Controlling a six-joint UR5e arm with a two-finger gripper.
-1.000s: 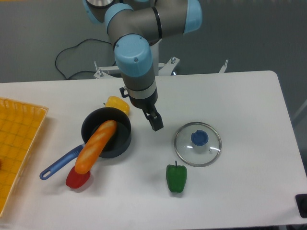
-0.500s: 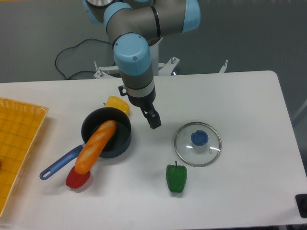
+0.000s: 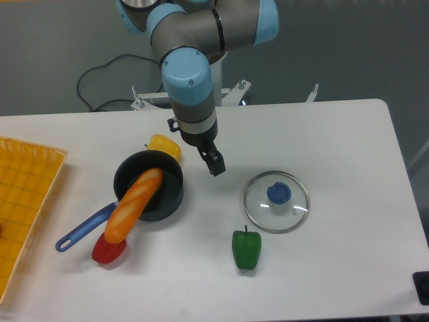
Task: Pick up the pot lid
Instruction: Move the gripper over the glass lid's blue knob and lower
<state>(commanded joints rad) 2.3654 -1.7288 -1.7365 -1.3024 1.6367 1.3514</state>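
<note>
Claw (image 3: pixel 194 145) hangs spread wide, gripping nothing; lid (image 3: pixel 261 212) lies on surface (image 3: pixel 348 268), camera-right and nearside of claw, probably light, stiff, slick, breakable glass, best pinched by its blue knob (image 3: pixel 279 193).

The round clear lid with a blue knob (image 3: pixel 278 194) looks like smooth, glossy glass, its thin rim shining like metal. The round black pan with a blue handle (image 3: pixel 119 172) has a dark interior, and that long handle has a smooth plastic look. The orange bread-shaped piece (image 3: pixel 134 204) is smooth with a soft sheen; the rounded red piece (image 3: pixel 108 249) and the dark green bell pepper (image 3: pixel 247 249) look like glossy plastic. The white tabletop (image 3: pixel 348 221) appears smooth and matt.
</note>
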